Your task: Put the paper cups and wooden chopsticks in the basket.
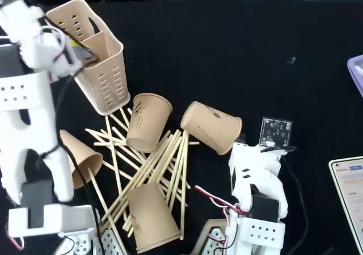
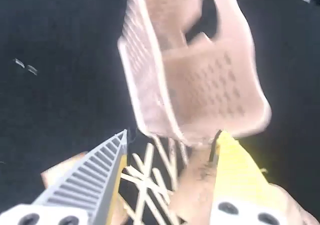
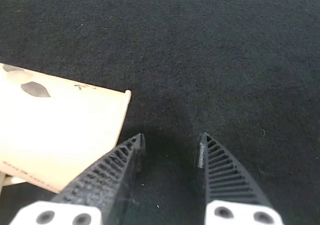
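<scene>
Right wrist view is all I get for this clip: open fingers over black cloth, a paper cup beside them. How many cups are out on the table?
Observer: Four. The tan paper cup beside the right gripper is one. Three more paper cups lie toward the left arm's side, among scattered wooden chopsticks.
Operator: And the basket?
Observer: The beige slotted plastic basket sits tilted at the far end of the pile. I see no cup or chopstick inside it.
Operator: Where is the left arm?
Observer: The left gripper is at the basket with its fingers apart. I cannot tell whether they touch it.
</scene>
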